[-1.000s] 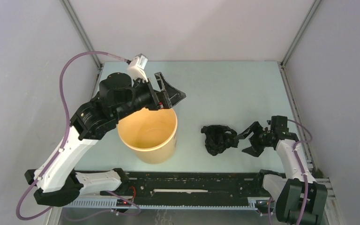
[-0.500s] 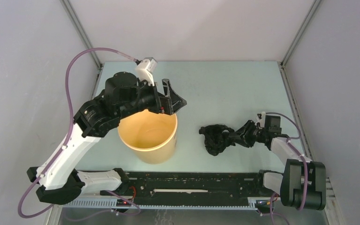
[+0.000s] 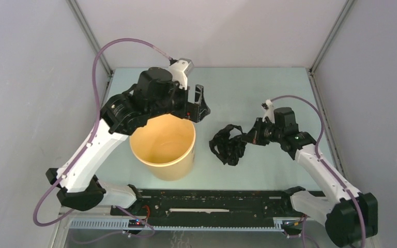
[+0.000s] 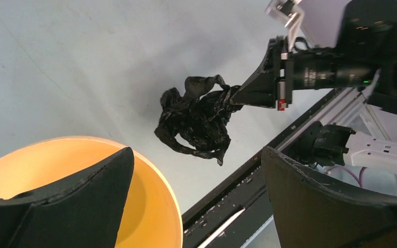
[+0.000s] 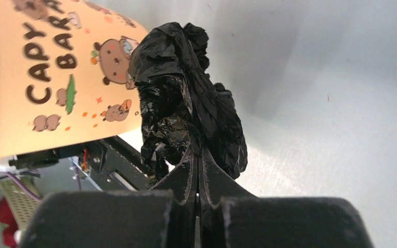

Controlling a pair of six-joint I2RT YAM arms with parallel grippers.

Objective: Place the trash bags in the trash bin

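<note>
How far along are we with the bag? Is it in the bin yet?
Done: the right gripper is shut on the black trash bag, pinching its edge. In hand: the bag is held beside the yellow bin, outside it; nothing black shows inside. The left gripper is open and empty over the bin's far rim. Left: carry the bag over the opening and release.

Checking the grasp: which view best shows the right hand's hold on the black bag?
The right wrist view: the right hand is pinched shut on the trash bag, close up. The left wrist view shows it from the side; the top view shows it small.
</note>
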